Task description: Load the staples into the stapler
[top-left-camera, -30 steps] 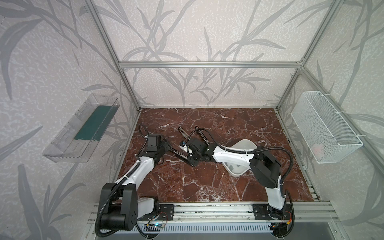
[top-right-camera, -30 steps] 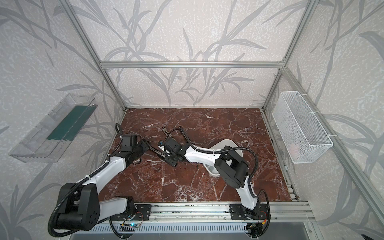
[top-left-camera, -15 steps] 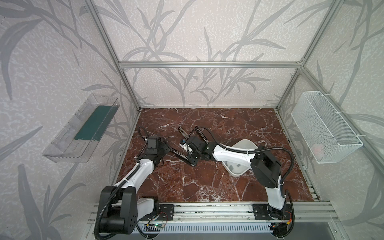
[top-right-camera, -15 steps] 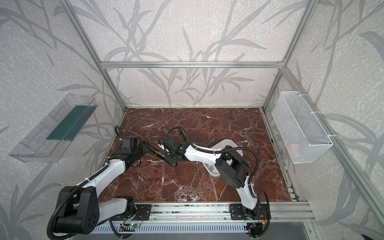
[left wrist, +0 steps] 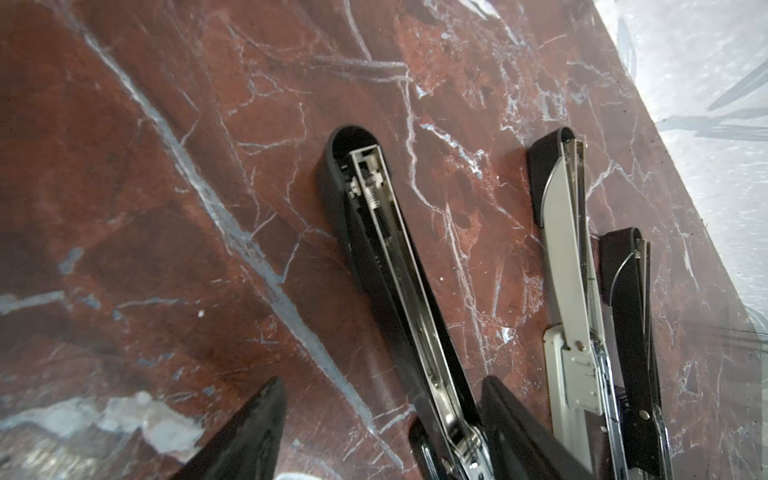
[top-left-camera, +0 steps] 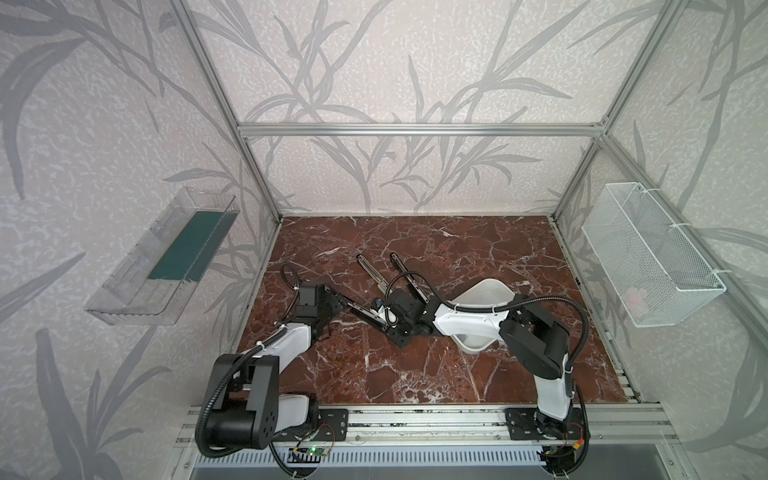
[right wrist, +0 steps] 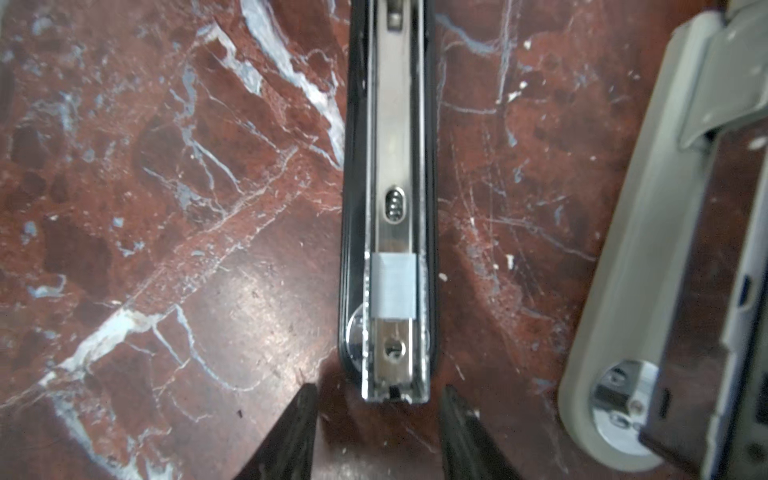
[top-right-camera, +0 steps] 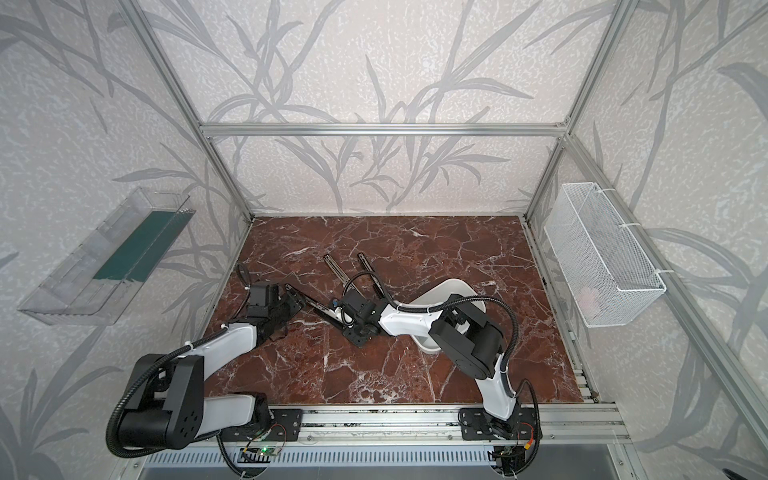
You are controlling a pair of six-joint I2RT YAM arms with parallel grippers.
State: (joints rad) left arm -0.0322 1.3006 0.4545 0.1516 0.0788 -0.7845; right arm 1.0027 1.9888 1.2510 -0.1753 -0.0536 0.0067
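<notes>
Inside the channel of the stapler (right wrist: 395, 166), near its tip, I see the staples (right wrist: 392, 286) lying flat. My right gripper (right wrist: 378, 390) stands released either side of that tip, and my left gripper (left wrist: 384, 382) is spread loose astride the same stapler.

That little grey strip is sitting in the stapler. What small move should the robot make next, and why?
Probably draw the right gripper straight back off the black stapler. The staples lie flat inside it, and the gripper's jaws stand open on either side of it, holding nothing. Closing the stapler could follow.
</notes>
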